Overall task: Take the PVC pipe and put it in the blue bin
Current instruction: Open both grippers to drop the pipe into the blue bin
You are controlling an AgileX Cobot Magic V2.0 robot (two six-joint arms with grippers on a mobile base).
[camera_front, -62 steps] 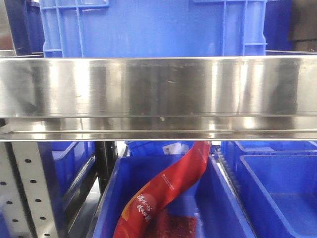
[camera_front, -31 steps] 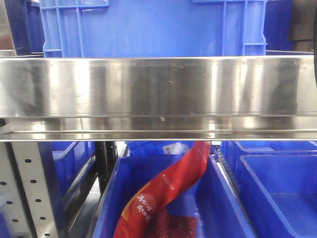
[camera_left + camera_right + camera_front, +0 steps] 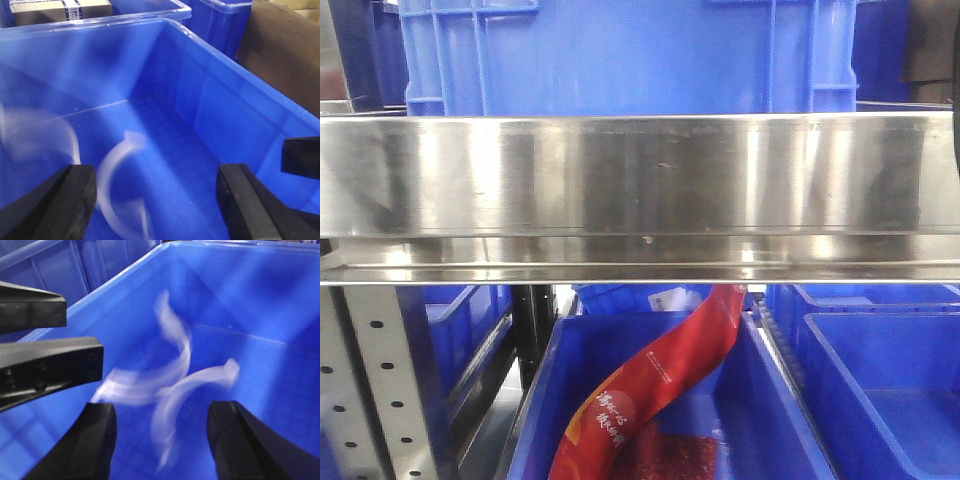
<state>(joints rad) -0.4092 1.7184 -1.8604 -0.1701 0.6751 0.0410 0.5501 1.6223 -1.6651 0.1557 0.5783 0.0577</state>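
Note:
Both wrist views look down into a blue bin (image 3: 225,57). In the left wrist view a white arc-shaped PVC pipe (image 3: 111,167) lies blurred on the bin floor, its squared end pointing away. My left gripper (image 3: 157,200) hangs open above it, holding nothing. In the right wrist view the same kind of pipe (image 3: 192,382) lies on the floor of the bin (image 3: 260,295) among two more blurred white arcs (image 3: 175,335). My right gripper (image 3: 165,440) is open and empty above them. The front view shows neither gripper nor pipe.
A steel shelf rail (image 3: 640,180) fills the front view, a blue crate (image 3: 630,55) on top and a red bag (image 3: 660,385) in a lower bin (image 3: 775,410). A cardboard box (image 3: 60,9), another bin (image 3: 220,20) and a brown board (image 3: 285,55) surround the bin. Black hardware (image 3: 45,365) juts in right.
A thin dark sliver has appeared at the far right edge of the front view. Nothing else there has moved.

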